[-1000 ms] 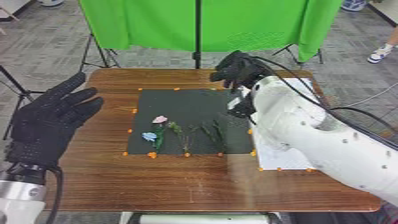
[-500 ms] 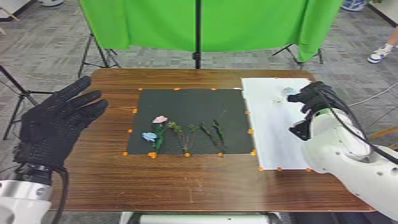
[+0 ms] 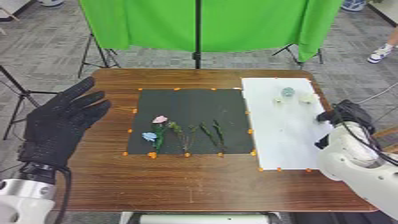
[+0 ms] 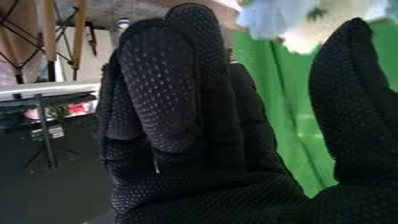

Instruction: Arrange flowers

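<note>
Flowers lie on black mat on the tabletop. Expect light, fragile heads, bendy stems; pinch 1 mid-length. Right hand, left hand: both released, empty.

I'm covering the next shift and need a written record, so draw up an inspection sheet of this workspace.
Surface: brown wooden table with a dark sheet and, to its right, a white sheet.
Job's things: pink flower, blue flower and green stems on the dark sheet; blue-green item and two small pale ones on the white sheet.
Clutter: small orange tabs edging both sheets, perhaps markers.
Hands: left hand open at the table's left; right hand open by its right edge.
Cables: black cables along both arms.
Surroundings: green cloth and tripod legs behind the table.
</note>
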{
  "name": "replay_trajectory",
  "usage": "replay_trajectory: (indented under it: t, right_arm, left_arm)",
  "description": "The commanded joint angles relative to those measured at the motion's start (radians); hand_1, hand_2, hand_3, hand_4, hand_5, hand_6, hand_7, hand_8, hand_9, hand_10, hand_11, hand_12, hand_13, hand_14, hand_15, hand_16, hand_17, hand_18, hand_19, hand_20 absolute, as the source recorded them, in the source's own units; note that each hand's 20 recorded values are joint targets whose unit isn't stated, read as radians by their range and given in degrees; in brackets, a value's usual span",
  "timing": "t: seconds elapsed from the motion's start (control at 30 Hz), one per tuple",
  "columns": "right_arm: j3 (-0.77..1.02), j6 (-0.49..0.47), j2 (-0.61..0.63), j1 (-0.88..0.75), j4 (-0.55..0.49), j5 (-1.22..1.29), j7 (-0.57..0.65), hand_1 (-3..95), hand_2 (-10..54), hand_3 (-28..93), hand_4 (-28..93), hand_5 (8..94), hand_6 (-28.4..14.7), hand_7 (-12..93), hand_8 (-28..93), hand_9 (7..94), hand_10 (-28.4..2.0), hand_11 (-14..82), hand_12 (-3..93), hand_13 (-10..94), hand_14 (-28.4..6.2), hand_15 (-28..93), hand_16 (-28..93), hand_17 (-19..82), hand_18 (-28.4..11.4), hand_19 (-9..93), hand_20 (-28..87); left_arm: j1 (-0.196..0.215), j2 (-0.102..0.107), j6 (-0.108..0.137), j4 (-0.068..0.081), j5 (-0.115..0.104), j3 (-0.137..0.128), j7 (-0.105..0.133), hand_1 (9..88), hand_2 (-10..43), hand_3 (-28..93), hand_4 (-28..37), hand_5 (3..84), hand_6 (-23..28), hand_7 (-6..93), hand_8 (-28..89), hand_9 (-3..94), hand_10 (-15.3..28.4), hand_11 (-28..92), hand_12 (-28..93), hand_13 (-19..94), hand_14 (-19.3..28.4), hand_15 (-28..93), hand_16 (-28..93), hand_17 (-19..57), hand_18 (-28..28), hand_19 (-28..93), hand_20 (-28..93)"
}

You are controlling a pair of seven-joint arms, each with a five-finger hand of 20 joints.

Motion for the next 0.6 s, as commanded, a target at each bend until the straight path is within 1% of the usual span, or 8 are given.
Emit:
replay_trajectory:
  t: [0.03,0.13,0.2,0.23,0.3,0.37,0.4,0.6]
  right_arm:
    - [-0.114,-0.041,-0.012,0.122,0.052,-0.008,-0.037,36.1,-9.2,70,-28,45.9,-1.0,12,-12,79.3,-14.8,23.7,15.0,81,-8.0,60,16,39,-22.2,93,-3]
    - [-0.154,-0.052,-0.02,0.152,0.077,0.0,-0.038,37.1,-9.4,70,-28,45.6,-0.5,12,-12,78.5,-14.7,23.1,14.7,81,-7.9,59,15,39,-21.9,93,-5]
    - [-0.133,-0.075,-0.026,0.138,0.09,0.029,-0.061,37.9,-9.5,70,-28,46.3,0.2,12,-12,78.2,-14.5,22.8,14.6,80,-8.1,58,15,40,-21.8,93,-6]
    - [-0.124,-0.084,-0.026,0.13,0.091,0.046,-0.069,38.7,-9.5,69,-28,47.4,1.2,12,-12,77.8,-14.1,21.9,14.3,80,-8.5,57,15,40,-21.5,92,-7]
    - [-0.133,-0.076,-0.024,0.123,0.1,0.033,-0.075,40.9,-9.5,69,-28,52.9,2.9,13,-13,77.4,-12.7,19.6,13.8,80,-8.2,55,15,40,-21.2,91,-9]
    - [-0.158,-0.088,-0.023,0.132,0.107,0.031,-0.079,43.8,-9.5,69,-28,57.7,4.0,14,-13,77.8,-11.3,18.2,13.6,80,-7.9,54,15,40,-20.7,89,-10]
    - [-0.152,-0.093,-0.024,0.125,0.11,0.041,-0.085,45.7,-9.5,69,-28,60.0,4.4,14,-13,78.3,-10.8,17.3,13.8,80,-7.6,52,15,40,-20.4,88,-11]
    - [-0.196,-0.031,-0.03,0.122,0.128,-0.011,-0.104,60.3,-9.5,54,-28,80.2,5.4,13,-3,90.2,-5.1,4.4,25.2,85,-4.6,45,19,44,-17.0,87,-10]
  left_arm:
    - [-0.001,0.003,0.012,0.009,-0.01,0.011,0.006,23.7,7.4,76,-22.3,36.8,10.5,15.4,-10,32.2,21.9,27,11,24,28.4,50,-9,-9.6,28.4,60,5]
    - [-0.001,0.0,0.011,0.01,-0.011,0.011,0.004,23.7,7.3,76,-22.3,36.8,10.5,15.4,-10,32.2,21.8,27,11,24,28.4,50,-9,-9.6,28.4,60,5]
    - [0.002,0.003,0.011,0.011,-0.021,0.013,0.014,23.6,7.3,76,-22.3,36.7,10.4,15.4,-10,32.2,21.8,27,11,24,28.4,50,-9,-9.6,28.4,60,5]
    - [0.004,0.001,0.002,0.011,-0.018,0.01,0.014,23.6,7.3,76,-22.3,36.7,10.4,15.4,-10,32.2,21.8,27,11,24,28.4,50,-9,-9.6,28.4,60,5]
    - [0.005,-0.003,-0.001,0.01,-0.013,0.007,0.006,23.6,7.3,76,-22.3,36.7,10.4,15.3,-10,32.2,21.9,27,11,24,28.4,50,-9,-9.6,28.4,60,5]
    - [0.015,-0.003,0.005,0.008,-0.016,0.005,0.017,23.6,7.2,76,-22.3,36.7,10.4,15.4,-10,32.2,21.9,27,11,24,28.4,50,-9,-9.6,28.4,60,5]
    - [0.01,-0.007,0.005,0.008,-0.014,0.004,0.01,23.6,7.2,76,-22.3,36.7,10.4,15.4,-10,32.2,21.9,27,11,24,28.4,50,-9,-9.6,28.4,60,5]
    - [0.019,-0.01,0.004,0.006,-0.014,0.002,0.017,23.5,7.2,76,-22.3,36.7,10.4,15.3,-10,32.2,21.8,27,11,24,28.4,50,-9,-9.6,28.4,60,5]
